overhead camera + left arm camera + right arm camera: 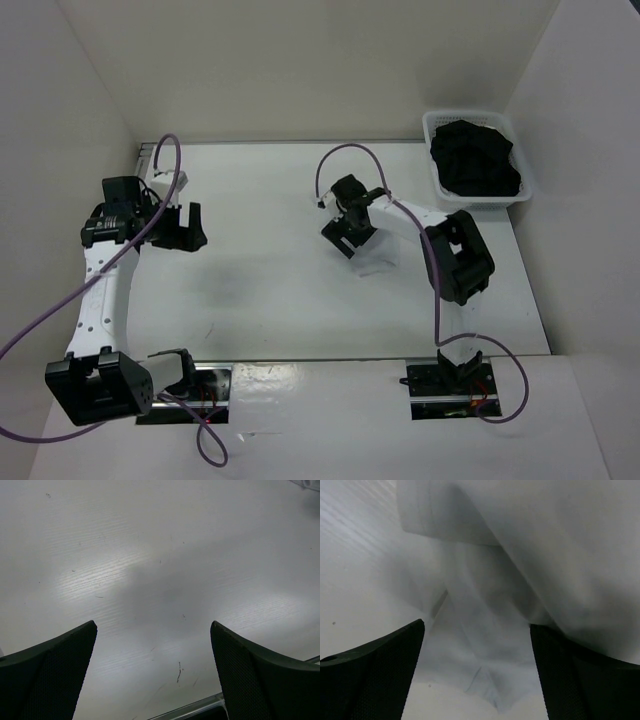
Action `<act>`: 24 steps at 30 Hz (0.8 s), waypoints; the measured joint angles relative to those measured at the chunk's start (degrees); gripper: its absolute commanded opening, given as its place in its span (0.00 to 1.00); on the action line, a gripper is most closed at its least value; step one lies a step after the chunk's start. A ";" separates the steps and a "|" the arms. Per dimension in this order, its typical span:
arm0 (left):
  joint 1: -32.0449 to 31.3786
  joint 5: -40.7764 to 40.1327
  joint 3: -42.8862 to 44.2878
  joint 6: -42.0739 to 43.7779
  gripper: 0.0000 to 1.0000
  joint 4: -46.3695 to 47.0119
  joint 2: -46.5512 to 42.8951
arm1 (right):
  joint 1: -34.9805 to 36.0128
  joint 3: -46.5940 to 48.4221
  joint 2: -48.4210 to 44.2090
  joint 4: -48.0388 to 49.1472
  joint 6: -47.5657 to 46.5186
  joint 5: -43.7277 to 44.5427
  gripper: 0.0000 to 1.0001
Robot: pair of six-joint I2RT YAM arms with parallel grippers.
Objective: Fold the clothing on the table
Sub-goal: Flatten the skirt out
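Lining up a pinch
My right gripper (477,630) straddles the white garment (545,540), jaws apart, to pinch; left gripper (180,228) hangs open, upper left.

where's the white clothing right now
In the top view the clothing lies right of centre on the table, beneath the right gripper, down and left of the basket.
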 measured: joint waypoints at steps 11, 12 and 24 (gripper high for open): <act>0.00 -1.86 -2.25 -0.02 1.00 -0.26 -4.44 | 4.28 4.42 4.52 0.96 0.74 4.48 0.00; 0.00 -1.90 -2.25 -0.02 1.00 -0.24 -4.55 | 5.03 5.90 4.50 0.39 0.70 3.72 0.00; 0.00 -1.86 -2.27 -0.02 1.00 -0.22 -4.57 | 11.58 10.75 -0.26 -6.67 -5.07 -10.80 0.88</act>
